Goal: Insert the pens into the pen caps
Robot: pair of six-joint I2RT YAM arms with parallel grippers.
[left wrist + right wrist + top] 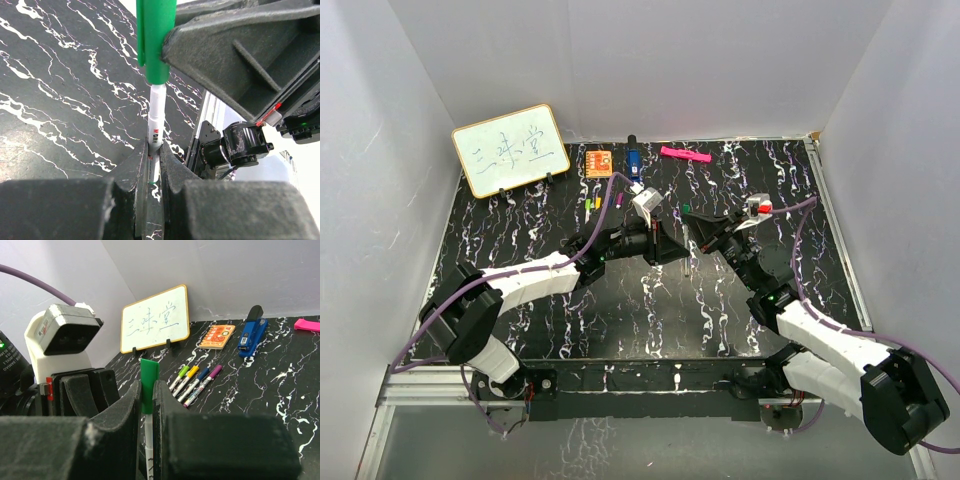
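Top view: the left gripper (pixel 672 248) and the right gripper (pixel 700 225) met nose to nose over the middle of the black white-veined marbled table (pixel 520 215). A thin white-barrelled marker pen (pixel 688 258) showed as a fine line between them, running near to far. Whether it stood upright or tilted could not be told. Both arms were equally close to it. Loose pens lay well apart towards the back, near a wood-framed whiteboard (pixel 510 150).

Left wrist view: the left gripper (pixel 154 160) was closed narrow on the white barrel (pixel 156 120). The long axis ran straight out from the jaws, up the frame. A green plastic pen cap (pixel 155 40) sat in line with the far end of the barrel and covered the tip. A dark finger of the right gripper pressed its side. Cap and barrel looked coaxial, but whether the cap was fully seated could not be told. Any further push would probably go along that axis.

Right wrist view: the right gripper (pixel 146 395) was pinched tight on the green cap (pixel 149 382). The cap stuck up past the fingertips, with the white barrel showing below in the gap. A row of four capped pens (pixel 196 382) lay on the table beyond, nearer the whiteboard.
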